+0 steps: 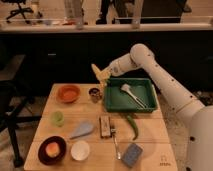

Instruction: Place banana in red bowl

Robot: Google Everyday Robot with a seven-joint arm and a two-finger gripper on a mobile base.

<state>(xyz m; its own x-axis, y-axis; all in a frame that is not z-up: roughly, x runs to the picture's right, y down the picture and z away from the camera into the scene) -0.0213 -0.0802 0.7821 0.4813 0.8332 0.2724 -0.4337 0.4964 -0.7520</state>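
The pale-yellow banana is held in my gripper in the air above the table's back edge, just left of the green tray. The gripper is shut on it. The round orange-red bowl stands at the table's back left, lower and to the left of the gripper, and looks empty. My white arm reaches in from the right, over the tray.
The tray holds a white-handled utensil. A small dark cup stands between bowl and tray. Also on the table: green cup, green pepper, dark maroon bowl with fruit, white bowl, blue sponge, a brown block.
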